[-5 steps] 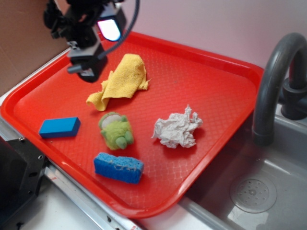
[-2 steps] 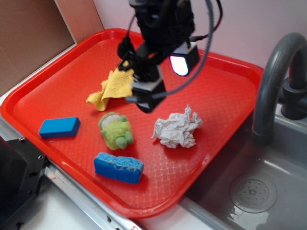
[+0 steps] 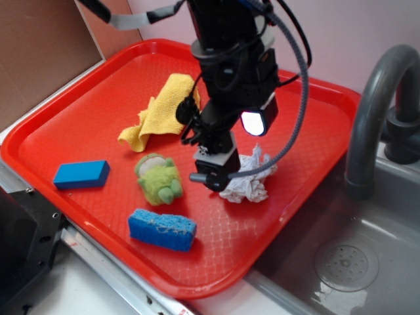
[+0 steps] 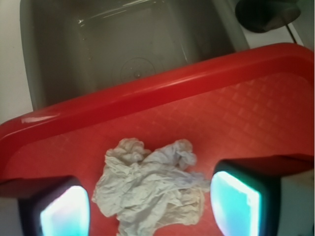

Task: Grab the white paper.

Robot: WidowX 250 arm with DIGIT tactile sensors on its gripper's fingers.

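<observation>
Wrist view gives you the clearest read: the white paper (image 4: 150, 189) sits between the two fingers (image 4: 64, 211), one at its 9 o'clock and the other at its 3 o'clock, with red tray floor showing on both sides of the wad. Your gripper (image 4: 150, 206) is spread wide and has hold of nothing. How high the fingertips are above the paper cannot be told from this view.

In the exterior view the gripper (image 3: 213, 172) hangs at the left edge of the white paper (image 3: 249, 184), hiding part of it. The paper lies on the red tray (image 3: 308, 131) toward its right side, near the rim that borders the sink (image 3: 367, 262). From the paper, the green plush toy (image 3: 159, 178) sits at 9 o'clock, the yellow cloth (image 3: 164, 108) at about 10 o'clock, the blue sponge (image 3: 162, 229) at about 8 o'clock, and the blue block (image 3: 81, 174) farther off at 9 o'clock. All are apart from the paper.

You are in the approach step, lined up over the target and not yet grasping. The next move, as it looks from here, calls for a straight descent until the fingertips flank the body of the wad, then a firm close. Keep centred; the paper looks light and crumpled, so a glancing finger could push it aside.
</observation>
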